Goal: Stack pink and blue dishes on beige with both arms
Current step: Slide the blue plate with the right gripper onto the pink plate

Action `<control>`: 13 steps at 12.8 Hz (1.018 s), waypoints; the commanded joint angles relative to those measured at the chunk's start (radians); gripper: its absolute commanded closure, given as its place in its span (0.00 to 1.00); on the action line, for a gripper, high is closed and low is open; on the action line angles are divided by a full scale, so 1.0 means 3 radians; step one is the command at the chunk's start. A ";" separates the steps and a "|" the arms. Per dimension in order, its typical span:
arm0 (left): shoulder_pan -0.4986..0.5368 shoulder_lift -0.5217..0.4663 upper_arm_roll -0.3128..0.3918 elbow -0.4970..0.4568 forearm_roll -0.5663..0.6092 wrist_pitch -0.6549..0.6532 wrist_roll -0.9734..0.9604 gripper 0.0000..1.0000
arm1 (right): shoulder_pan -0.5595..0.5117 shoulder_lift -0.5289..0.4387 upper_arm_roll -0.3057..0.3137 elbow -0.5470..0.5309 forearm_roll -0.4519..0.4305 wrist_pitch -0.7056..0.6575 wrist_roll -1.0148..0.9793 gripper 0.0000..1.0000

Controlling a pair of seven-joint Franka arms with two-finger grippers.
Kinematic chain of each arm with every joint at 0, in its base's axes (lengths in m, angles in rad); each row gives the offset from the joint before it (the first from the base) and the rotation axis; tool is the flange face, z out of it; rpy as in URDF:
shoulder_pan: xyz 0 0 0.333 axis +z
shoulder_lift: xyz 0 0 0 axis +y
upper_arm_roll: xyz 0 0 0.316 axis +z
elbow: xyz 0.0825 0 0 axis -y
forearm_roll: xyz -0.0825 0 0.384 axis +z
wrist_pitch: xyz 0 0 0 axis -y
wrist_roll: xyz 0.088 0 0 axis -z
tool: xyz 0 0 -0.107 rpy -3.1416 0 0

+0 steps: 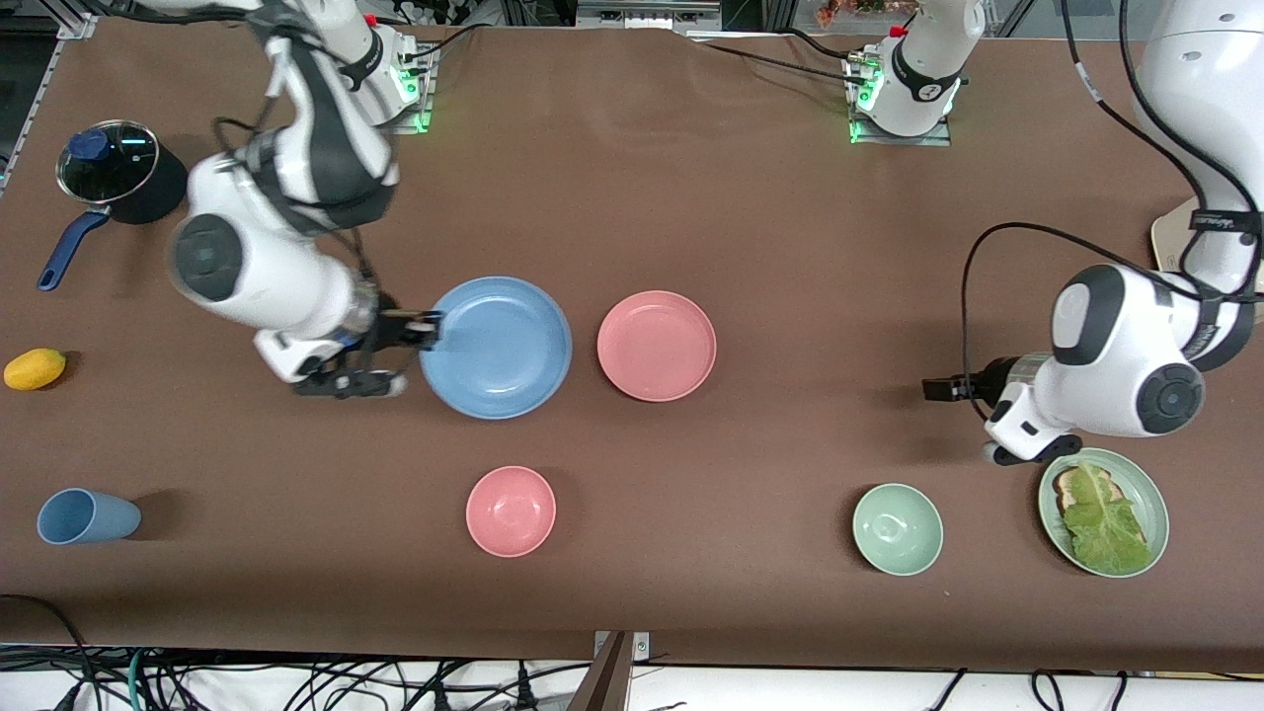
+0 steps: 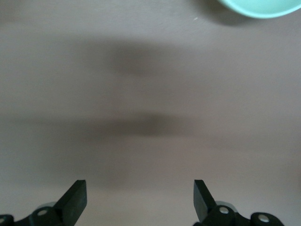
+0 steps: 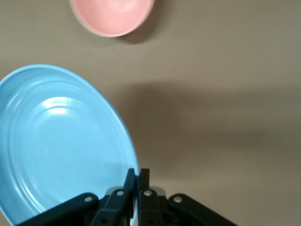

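Gripping the rim of the blue plate [image 1: 497, 347], the right gripper [image 1: 427, 331] has its fingers pinched together on the plate's edge at the side toward the right arm's end of the brown surface [image 1: 750, 217]. The right wrist view confirms the fingers [image 3: 130, 181] clamped on the blue rim. Whether the plate rests flat or is raised cannot be told. The pink plate [image 1: 657, 346] lies just beside the blue plate, toward the left arm's end, apart from it. A small pink bowl [image 1: 511, 511] sits nearer to the front camera than the blue plate. The left gripper [image 1: 938, 388] hangs over bare surface, well apart from the blue plate, its fingers [image 2: 75, 200] spread wide with nothing between them. A beige edge [image 1: 1170, 242] shows past the left arm, mostly hidden.
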 commanded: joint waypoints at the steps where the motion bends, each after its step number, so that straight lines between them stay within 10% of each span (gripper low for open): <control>1: 0.0146 -0.0186 -0.0010 0.0085 0.0141 -0.0269 0.0356 0.00 | 0.0534 0.0258 -0.0018 0.0091 -0.0070 0.0406 0.0928 1.00; 5: 0.0061 -0.0578 0.0270 0.0111 0.0260 -0.0479 0.0730 0.00 | 0.1047 0.0693 -0.0023 0.0091 -0.0561 0.0939 0.2127 1.00; 13: -0.1202 -0.1591 0.1509 0.0075 -0.0365 -0.0597 0.0730 0.00 | 0.1074 0.0857 -0.0018 0.0056 -0.0521 0.0971 0.2175 1.00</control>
